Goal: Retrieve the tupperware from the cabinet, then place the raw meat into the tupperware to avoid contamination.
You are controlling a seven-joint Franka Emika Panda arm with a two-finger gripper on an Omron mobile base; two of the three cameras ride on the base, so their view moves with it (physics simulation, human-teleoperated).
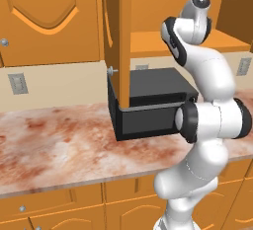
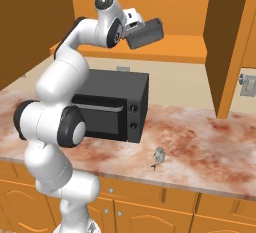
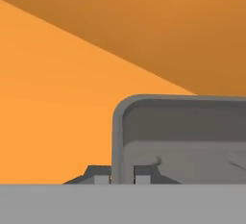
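- The claw (image 3: pixel 118 176) is clamped on the rim of the tupperware (image 2: pixel 146 33), held tilted before the open cabinet (image 2: pixel 165 49).
- Below, the marbled tabletop (image 2: pixel 200 132) carries a black microwave (image 2: pixel 112 104) and the raw meat (image 2: pixel 158 156).

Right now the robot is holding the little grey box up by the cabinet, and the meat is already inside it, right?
Not quite. The end effector does hold the tupperware up by the open cabinet, but the raw meat lies on the counter near the microwave, as the right base view shows.
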